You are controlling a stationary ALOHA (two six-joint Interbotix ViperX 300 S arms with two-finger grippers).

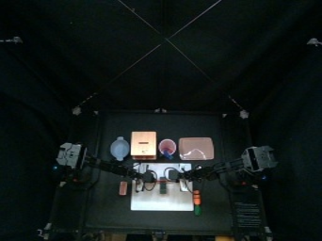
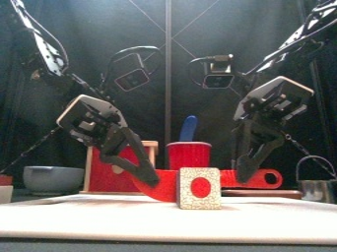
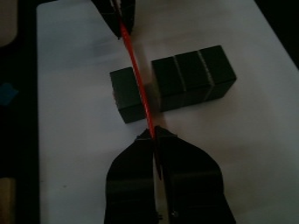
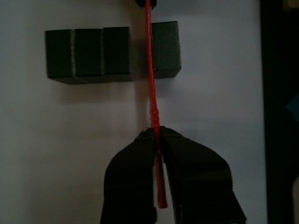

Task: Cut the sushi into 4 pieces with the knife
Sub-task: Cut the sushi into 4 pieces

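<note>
On the white cutting board (image 1: 157,200) lies the dark green sushi roll, its white end face (image 2: 198,187) turned to the front. A red knife (image 2: 239,179) is held edge-down across the roll by both grippers. My left gripper (image 3: 149,140) is shut on one end of it and my right gripper (image 4: 156,136) on the other. The blade (image 3: 138,83) stands in the gap between a single piece (image 3: 128,96) and a block of three pieces (image 3: 193,77). From the right wrist, the block (image 4: 87,54) and the single piece (image 4: 169,48) lie on either side of the blade (image 4: 149,70).
Behind the board stand a blue-grey bowl (image 1: 120,148), the wooden box (image 1: 146,143), a red cup (image 2: 188,156) holding a blue knife (image 2: 188,126), and the pink tray (image 1: 197,148). A small metal pail (image 2: 314,185) sits at the far right.
</note>
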